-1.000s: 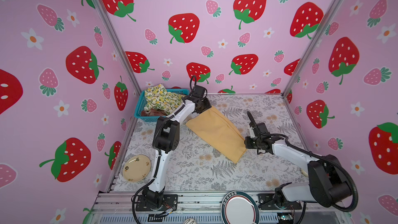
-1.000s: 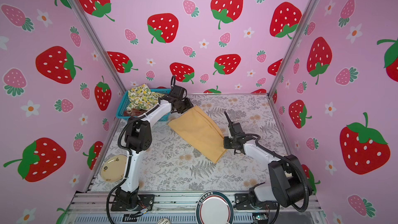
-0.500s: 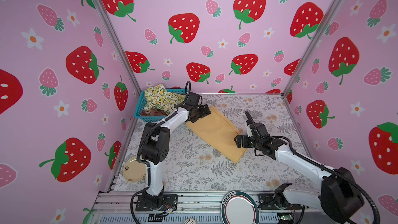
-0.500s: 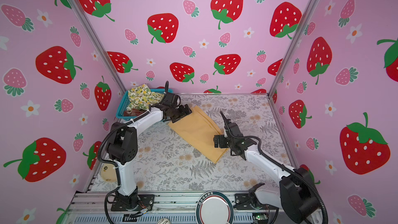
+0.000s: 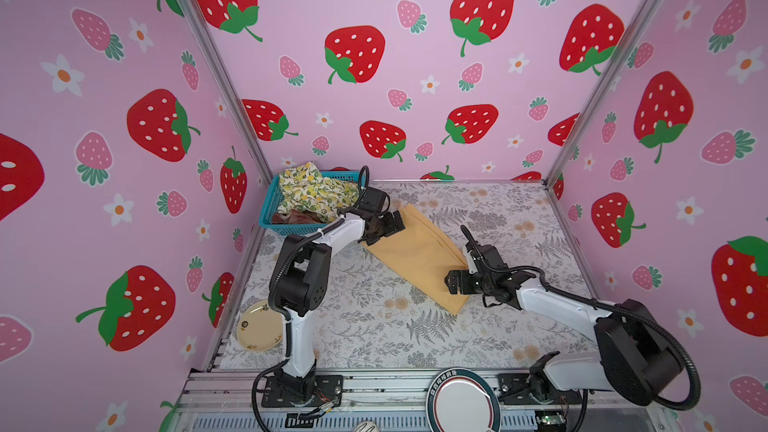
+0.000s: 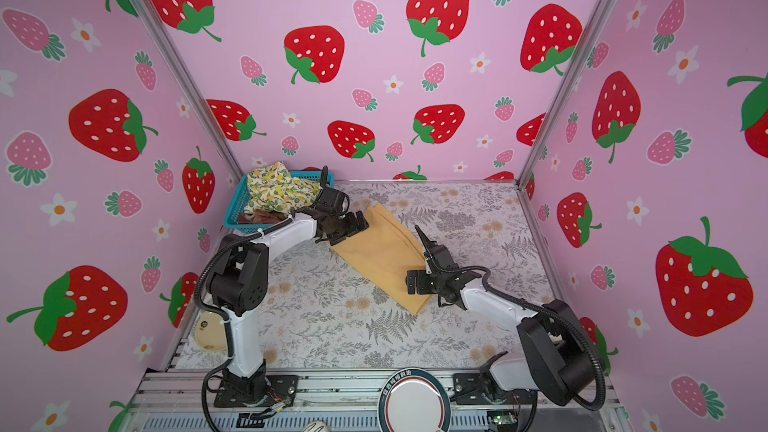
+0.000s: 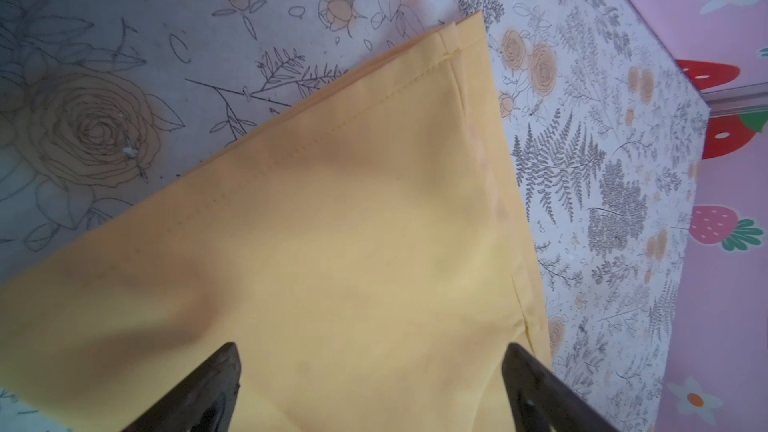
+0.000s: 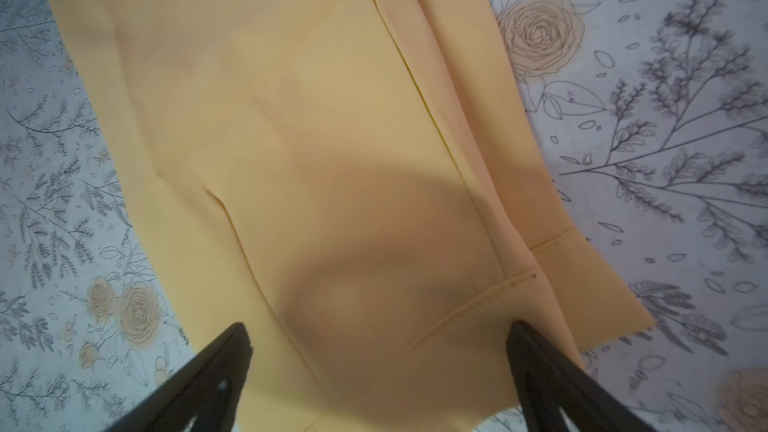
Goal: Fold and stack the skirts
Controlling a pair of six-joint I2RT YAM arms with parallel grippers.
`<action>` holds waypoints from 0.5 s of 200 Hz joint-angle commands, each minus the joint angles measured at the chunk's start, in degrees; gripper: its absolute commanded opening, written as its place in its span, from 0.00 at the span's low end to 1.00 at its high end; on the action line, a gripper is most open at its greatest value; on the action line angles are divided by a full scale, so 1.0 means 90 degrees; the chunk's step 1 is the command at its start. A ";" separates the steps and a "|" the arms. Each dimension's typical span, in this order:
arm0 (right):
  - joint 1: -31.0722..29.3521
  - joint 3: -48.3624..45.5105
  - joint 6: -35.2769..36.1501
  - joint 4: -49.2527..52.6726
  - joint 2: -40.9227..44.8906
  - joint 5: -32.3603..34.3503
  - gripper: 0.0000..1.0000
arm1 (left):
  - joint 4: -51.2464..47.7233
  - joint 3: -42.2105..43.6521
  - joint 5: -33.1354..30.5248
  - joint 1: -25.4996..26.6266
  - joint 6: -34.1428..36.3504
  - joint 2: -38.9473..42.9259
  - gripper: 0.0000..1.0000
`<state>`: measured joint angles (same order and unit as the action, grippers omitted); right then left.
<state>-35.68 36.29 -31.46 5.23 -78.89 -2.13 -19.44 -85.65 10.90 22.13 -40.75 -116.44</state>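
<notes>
We see the mustard skirt [image 5: 419, 257] folded into a long flat strip, slanting across the counter [image 5: 374, 326]; one end lies just beside the teal basket [image 5: 266, 211], the other well apart from it; bare counter surrounds its edges, whose hemmed layers sit slightly offset. The left claw [image 5: 388, 227] hangs wide and empty over the basket-side end; the right claw [image 5: 454, 283], equally wide, over the far end. The lemon skirt [image 5: 311, 193] and plaid skirt [image 5: 297, 217] lie bunched in the basket; the counter is floral, and the walls are pink with strawberries.
</notes>
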 commanded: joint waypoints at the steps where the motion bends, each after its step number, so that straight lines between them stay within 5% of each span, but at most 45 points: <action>1: 0.0198 -0.0155 -0.0079 -0.0233 -0.0171 0.0035 1.00 | -0.0018 -0.0049 -0.0199 0.0020 0.0036 -0.0176 0.99; 100: 0.0866 0.0301 0.0475 -0.0259 -0.1088 0.0133 1.00 | 0.0942 0.1600 -0.0898 0.0358 -0.0682 0.0424 0.99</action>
<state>-28.95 37.47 -28.77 1.52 -85.62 -1.52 -12.71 -77.10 5.93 23.62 -42.78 -115.31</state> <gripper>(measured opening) 0.995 0.993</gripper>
